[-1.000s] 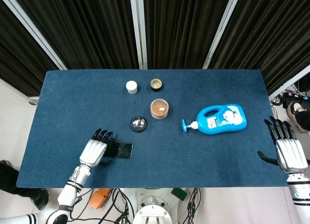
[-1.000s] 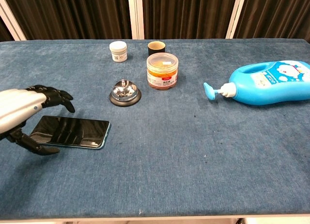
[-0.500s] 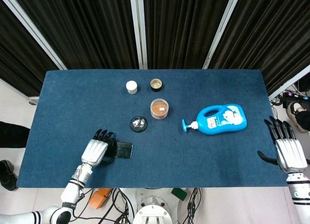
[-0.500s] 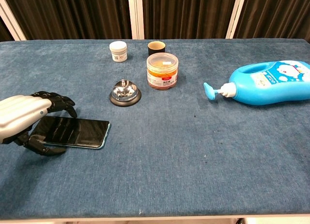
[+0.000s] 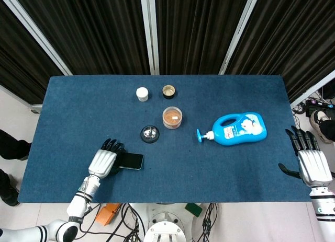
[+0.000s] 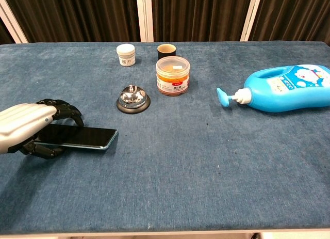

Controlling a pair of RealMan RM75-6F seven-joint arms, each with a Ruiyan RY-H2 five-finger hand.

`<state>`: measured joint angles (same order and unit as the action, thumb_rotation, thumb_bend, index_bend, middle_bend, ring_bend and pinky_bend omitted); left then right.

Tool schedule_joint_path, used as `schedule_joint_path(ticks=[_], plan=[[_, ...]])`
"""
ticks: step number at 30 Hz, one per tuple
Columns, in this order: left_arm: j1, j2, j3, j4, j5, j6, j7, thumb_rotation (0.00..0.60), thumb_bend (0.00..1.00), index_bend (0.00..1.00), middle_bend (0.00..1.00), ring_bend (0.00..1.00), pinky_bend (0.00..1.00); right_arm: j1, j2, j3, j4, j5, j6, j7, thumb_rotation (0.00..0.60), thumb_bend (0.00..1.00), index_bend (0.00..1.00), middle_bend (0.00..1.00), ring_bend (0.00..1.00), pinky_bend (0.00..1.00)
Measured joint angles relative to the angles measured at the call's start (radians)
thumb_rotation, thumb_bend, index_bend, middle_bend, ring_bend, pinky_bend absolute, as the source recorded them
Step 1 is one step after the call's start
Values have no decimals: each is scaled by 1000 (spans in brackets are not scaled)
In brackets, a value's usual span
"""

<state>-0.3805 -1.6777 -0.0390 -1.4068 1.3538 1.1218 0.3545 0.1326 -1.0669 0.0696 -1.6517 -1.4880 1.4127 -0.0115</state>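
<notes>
At the near left of the blue table (image 5: 235, 169), the left hand (image 6: 26, 126) grips a thin, rigid smartphone (image 6: 85, 137) by its left end, fingers over the likely slippery, breakable glass, thumb beneath.

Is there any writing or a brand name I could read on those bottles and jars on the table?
No text can be read.
Blue pump bottle: a cartoon picture label, lettering too blurred.
Orange jar: label print too small.
Small white jar: a dark square mark, unreadable.
Dark cup, bell, phone: no writing visible.
</notes>
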Motion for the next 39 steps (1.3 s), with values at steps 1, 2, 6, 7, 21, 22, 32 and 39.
schedule_joint_path(ticks=[1, 2, 6, 7, 21, 22, 32, 39], plan=[[-1, 4, 1, -1, 6, 2, -17, 600, 573, 515, 171, 79, 0, 0, 0, 0, -1, 0, 0, -1, 600, 296, 0, 47, 0, 0], [-1, 9, 1, -4, 10, 3, -29, 600, 587, 520, 173, 79, 0, 0, 0, 0, -1, 0, 0, -2, 600, 296, 0, 47, 0, 0], [-6, 47, 3, -45, 16, -6, -70, 600, 615, 522, 174, 79, 0, 0, -1, 0, -3, 2, -1, -5, 600, 295, 0, 47, 0, 0], [-9, 63, 3, -63, 16, -12, -76, 600, 616, 523, 174, 79, 0, 0, -2, -1, -4, 2, -1, -6, 600, 295, 0, 47, 0, 0], [-72, 172, -14, -185, -113, -131, 14, 600, 584, 316, 162, 67, 0, -6, -1, -3, 8, 10, 0, 13, 600, 295, 0, 47, 0, 0], [-78, 180, -15, -194, -127, -141, 27, 600, 577, 255, 147, 57, 0, -6, -1, -3, 10, 10, 0, 15, 600, 296, 0, 47, 0, 0], [-134, 227, -35, -260, -226, -172, 106, 600, 555, 119, 105, 32, 0, -13, -6, -6, 37, 13, 2, 47, 600, 295, 0, 47, 0, 0], [-148, 229, -57, -272, -228, -136, 93, 600, 533, 117, 105, 32, 0, -19, -6, -6, 47, 13, 8, 62, 600, 296, 0, 47, 0, 0]])
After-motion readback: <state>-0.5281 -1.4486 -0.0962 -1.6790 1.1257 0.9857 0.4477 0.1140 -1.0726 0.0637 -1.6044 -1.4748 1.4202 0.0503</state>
